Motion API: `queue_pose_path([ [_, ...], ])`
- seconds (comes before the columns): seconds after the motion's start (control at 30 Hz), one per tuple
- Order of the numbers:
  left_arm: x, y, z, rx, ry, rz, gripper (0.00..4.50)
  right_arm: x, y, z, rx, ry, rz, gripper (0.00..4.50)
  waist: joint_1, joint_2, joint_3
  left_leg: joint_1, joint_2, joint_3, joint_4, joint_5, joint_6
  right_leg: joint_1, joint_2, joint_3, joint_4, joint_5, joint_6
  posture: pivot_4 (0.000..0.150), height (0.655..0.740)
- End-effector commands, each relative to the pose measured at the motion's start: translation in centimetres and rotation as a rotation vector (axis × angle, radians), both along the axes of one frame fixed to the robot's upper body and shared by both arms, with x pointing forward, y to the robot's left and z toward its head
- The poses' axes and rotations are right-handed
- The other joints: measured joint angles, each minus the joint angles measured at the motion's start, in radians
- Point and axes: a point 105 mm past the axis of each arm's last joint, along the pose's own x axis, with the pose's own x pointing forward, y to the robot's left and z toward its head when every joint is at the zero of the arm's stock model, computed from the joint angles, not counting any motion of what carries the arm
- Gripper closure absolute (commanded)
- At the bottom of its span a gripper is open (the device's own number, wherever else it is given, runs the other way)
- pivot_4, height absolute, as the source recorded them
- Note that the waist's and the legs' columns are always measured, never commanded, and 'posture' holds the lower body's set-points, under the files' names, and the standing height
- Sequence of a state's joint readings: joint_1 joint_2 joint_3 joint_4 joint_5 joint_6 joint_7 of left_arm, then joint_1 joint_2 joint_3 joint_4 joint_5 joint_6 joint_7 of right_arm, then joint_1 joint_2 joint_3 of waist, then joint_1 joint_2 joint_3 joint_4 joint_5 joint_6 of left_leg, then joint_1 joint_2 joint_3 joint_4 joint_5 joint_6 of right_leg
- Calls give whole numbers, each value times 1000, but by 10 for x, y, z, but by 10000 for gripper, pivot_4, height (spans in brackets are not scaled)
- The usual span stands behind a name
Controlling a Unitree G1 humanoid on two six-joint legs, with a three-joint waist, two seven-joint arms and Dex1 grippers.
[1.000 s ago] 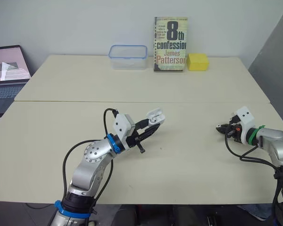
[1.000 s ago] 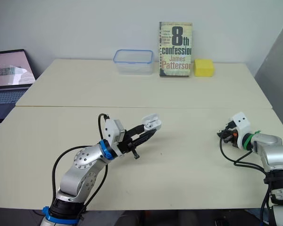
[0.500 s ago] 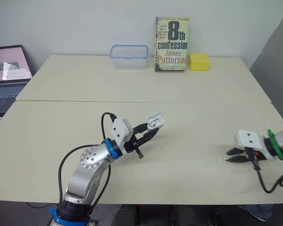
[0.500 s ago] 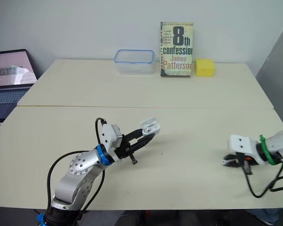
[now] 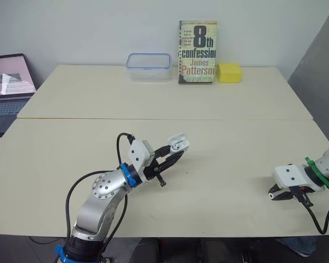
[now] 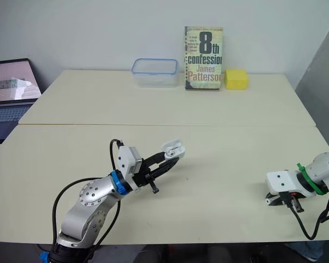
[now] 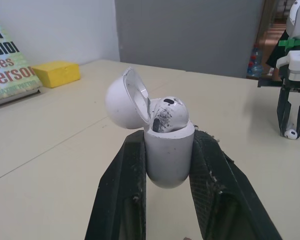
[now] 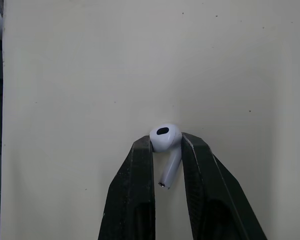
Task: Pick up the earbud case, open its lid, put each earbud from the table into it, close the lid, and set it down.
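Two grippers work over the pale table (image 5: 225,164), well apart from each other. The left gripper (image 5: 174,152) is raised above the table's near middle and pinches the white earbud case (image 7: 169,160) by its lower body, one black finger pressed against each side. The case stands upright between the fingers with its lid (image 7: 121,105) swung open and tipped back to one side. One scuffed earbud (image 7: 167,112) sits in the case, its rounded head showing above the rim.

The right gripper (image 5: 274,193) is low over the table near its right edge, fingers pointing down. Its jaws are closed around a second earbud (image 8: 165,138): the head is caught between the two fingertips and the stem lies in the narrow gap between the fingers. Whether this earbud touches the table surface cannot be told.

Along the far edge of the table stand a clear container with a blue rim (image 5: 148,66), an upright book (image 5: 198,51) just beside it, and a yellow block (image 5: 229,72) next to the book. An open laptop (image 5: 8,82) sits off the table's left side
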State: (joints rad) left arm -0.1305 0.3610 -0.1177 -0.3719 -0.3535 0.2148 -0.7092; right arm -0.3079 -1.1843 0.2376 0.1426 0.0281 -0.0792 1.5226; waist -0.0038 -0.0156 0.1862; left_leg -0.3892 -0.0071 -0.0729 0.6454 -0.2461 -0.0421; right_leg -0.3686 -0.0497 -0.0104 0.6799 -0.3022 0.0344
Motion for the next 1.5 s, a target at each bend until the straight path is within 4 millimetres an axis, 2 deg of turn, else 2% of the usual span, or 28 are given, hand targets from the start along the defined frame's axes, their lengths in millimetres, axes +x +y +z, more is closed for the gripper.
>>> queue_pose_path([
  [0.03,-5,1,14,-16,-49,-8,36978,2,2,0,3,7,-3,37522,-1,0,0,0,0,0,0,0,0,0,0,0,0,0,0,1500,7400],
  [0.27,-5,1,13,-15,-47,-7,36978,6,4,4,15,-33,20,13819,-2,0,0,3,1,1,0,0,0,1,0,1,0,0,0,1500,7400],
  [0.47,-4,2,13,-16,-45,-4,36978,8,12,25,68,-62,8,13393,-1,0,0,2,0,1,-1,0,0,1,0,1,0,0,0,1500,7400],
  [0.7,-7,1,13,-22,-41,0,36978,8,7,39,-46,-140,-12,13393,2,0,0,1,0,1,0,0,0,0,0,1,0,0,0,1500,7400],
  [0.8,-9,0,11,-25,-35,-1,36978,2,8,32,-103,-142,0,13393,3,0,0,-1,0,0,-1,0,0,-1,0,0,0,0,0,1500,7400],
  [1.0,-10,0,11,-26,-28,1,36978,3,5,17,-150,-173,-12,13393,2,0,0,-1,0,0,0,0,0,-1,0,0,0,0,0,1500,7400],
  [1.23,-10,1,11,-23,-25,5,36978,11,0,10,-174,-206,-17,13393,2,0,0,-1,0,0,0,0,0,-1,0,0,0,0,0,1500,7400],
  [1.5,-9,3,11,-19,-21,10,36978,8,4,7,-150,-182,-28,13393,2,0,0,0,0,0,0,0,0,0,0,0,0,0,0,1500,7400],
])
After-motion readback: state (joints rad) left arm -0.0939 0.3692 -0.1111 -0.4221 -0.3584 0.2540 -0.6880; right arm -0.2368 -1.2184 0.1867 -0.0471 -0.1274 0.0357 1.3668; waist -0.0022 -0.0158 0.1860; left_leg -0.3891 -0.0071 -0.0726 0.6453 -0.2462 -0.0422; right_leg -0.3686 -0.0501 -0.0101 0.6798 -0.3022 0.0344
